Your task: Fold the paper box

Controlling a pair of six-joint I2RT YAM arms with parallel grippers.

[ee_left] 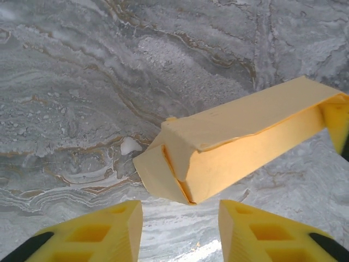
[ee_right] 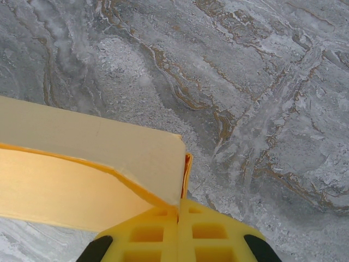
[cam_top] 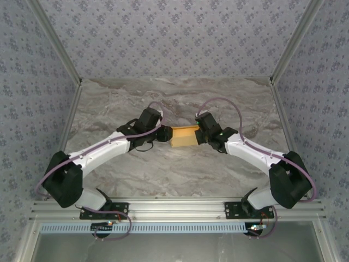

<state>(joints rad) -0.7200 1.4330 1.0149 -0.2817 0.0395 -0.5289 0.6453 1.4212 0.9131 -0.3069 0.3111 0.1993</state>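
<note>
Yellow-orange paper box (ee_left: 240,142) sits clamped in the right pincer (ee_right: 178,229); left pincer (ee_left: 180,229) gapes near its other end.

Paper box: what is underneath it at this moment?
Marble table lies below the paper box, whose end the right gripper pinches. The patch directly beneath is covered, so whether the box touches it or hangs clear cannot be told.
</note>
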